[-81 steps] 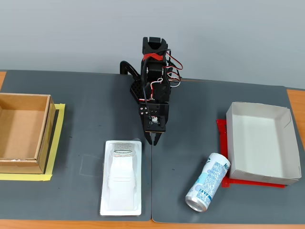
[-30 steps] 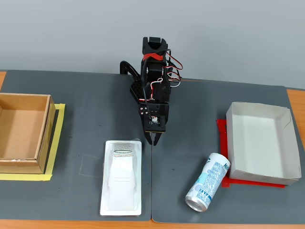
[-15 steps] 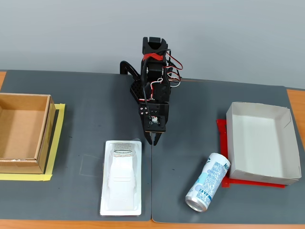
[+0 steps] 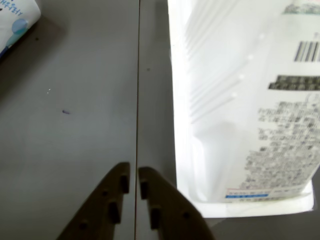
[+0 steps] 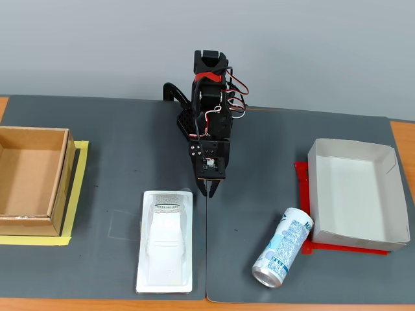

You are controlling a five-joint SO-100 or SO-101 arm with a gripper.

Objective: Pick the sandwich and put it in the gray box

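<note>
Nothing has moved since the earlier frames, as far as I can see: arm, package and can sit exactly where they were, so the pick hasn't really started.

Fixed view: the gripper [image 5: 211, 190] hangs tips-down just beside the top right corner of the sandwich [image 5: 166, 240], which lies flat on the mat, label end toward the arm. The gray box [image 5: 382, 195] sits empty well off to the right, with the can [image 5: 283, 247] lying between them.

Wrist view: the gripper [image 4: 132, 181] is pretty much closed, just a sliver between the jaws, holding nothing. The sandwich [image 4: 240, 100] fills the right side, glossy white plastic with a moulded ridge and a printed barcode label. Can [image 4: 15, 17] peeks in top left.
</note>
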